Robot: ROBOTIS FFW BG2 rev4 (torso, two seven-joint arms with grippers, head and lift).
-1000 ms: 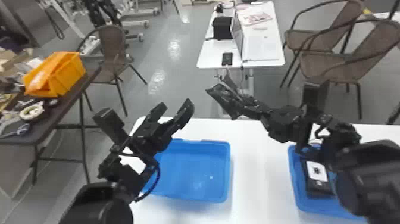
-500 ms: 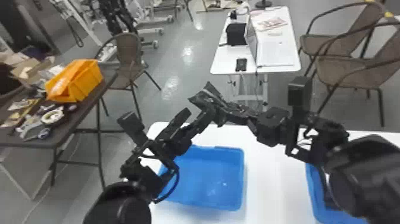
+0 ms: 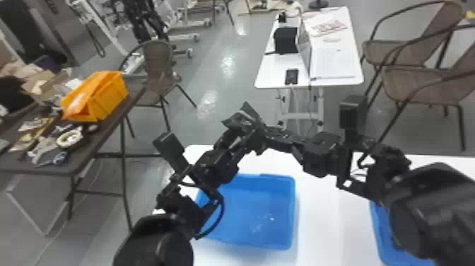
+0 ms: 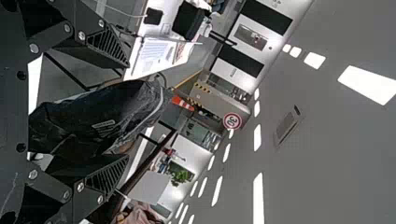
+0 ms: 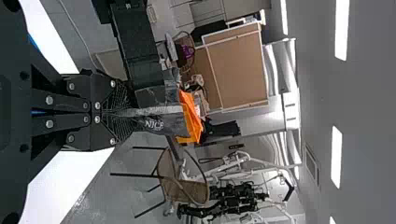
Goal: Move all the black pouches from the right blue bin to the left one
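Mid-air handover, seemingly: right gripper (image 5: 109,112) pinched shut on black pouch (image 5: 161,122), aloft near left blue bin (image 3: 254,244); left gripper (image 4: 127,112) wide open around pouch; next: left closes, then right releases

A Bright, Furnished Workroom

A white worktable (image 3: 318,219) spreads beneath the left gripper (image 3: 240,132) and the right gripper (image 3: 263,127). Glossy grey floor (image 3: 226,95) lies beyond both, catching pale reflections. Farther ahead of them, a white side table (image 3: 268,78) carries an open laptop (image 3: 332,63). Two brown chairs (image 3: 420,85) are right of the right gripper. Left of the left gripper is a dark, cluttered table (image 3: 93,150) with an orange bin (image 3: 109,100); another brown chair (image 3: 158,67) is just past it.

In the left wrist view, beyond the fingertips, are a round red-rimmed sign (image 4: 232,121), a green plant (image 4: 181,176) and a grey ceiling (image 4: 327,149). Past the right gripper, its wrist view shows brown boards (image 5: 240,70) and bright ceiling lights (image 5: 342,30).
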